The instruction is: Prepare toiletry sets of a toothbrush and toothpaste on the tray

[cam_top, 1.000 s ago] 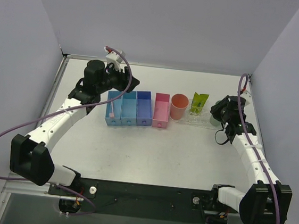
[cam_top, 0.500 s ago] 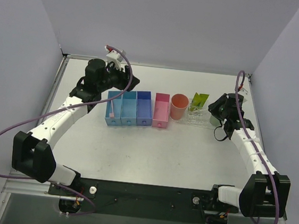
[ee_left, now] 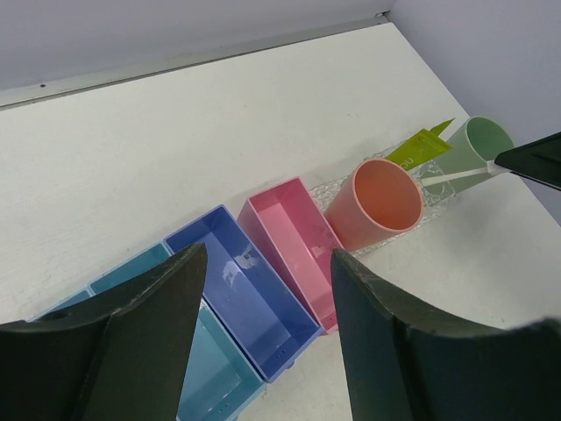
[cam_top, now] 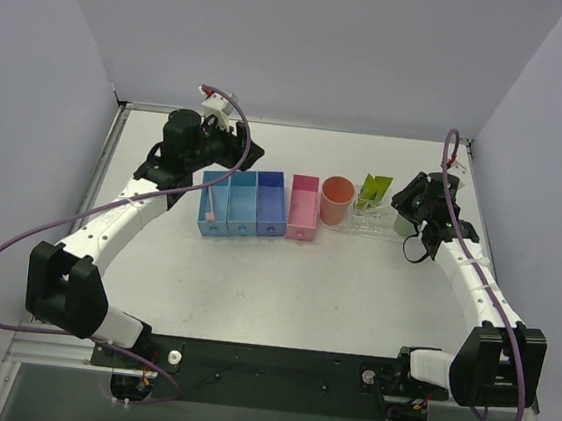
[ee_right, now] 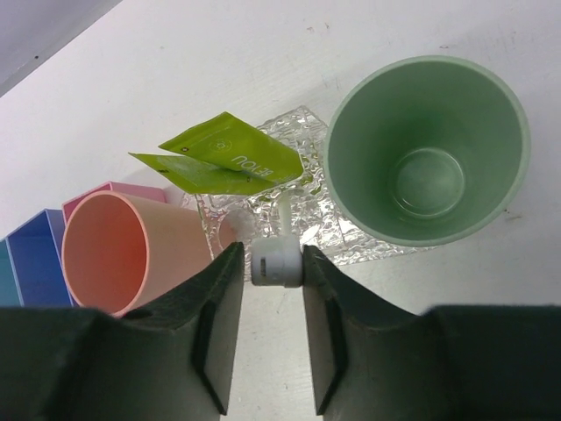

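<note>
The right gripper is over the tray, between the orange cup and the green cup. The toothbrush sits butt-end between its fingers, its shaft reaching down beside the toothpaste; whether it is pinched or freed I cannot tell. The left gripper gapes empty above the blue bins.

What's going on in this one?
The right gripper has the toothbrush's end between its fingers, though whether pinched or freed I cannot tell. The brush points down toward the tray, between the orange cup and the green cup, beside the toothpaste tubes on the tray. The left gripper hangs open and empty above the blue bins.
</note>
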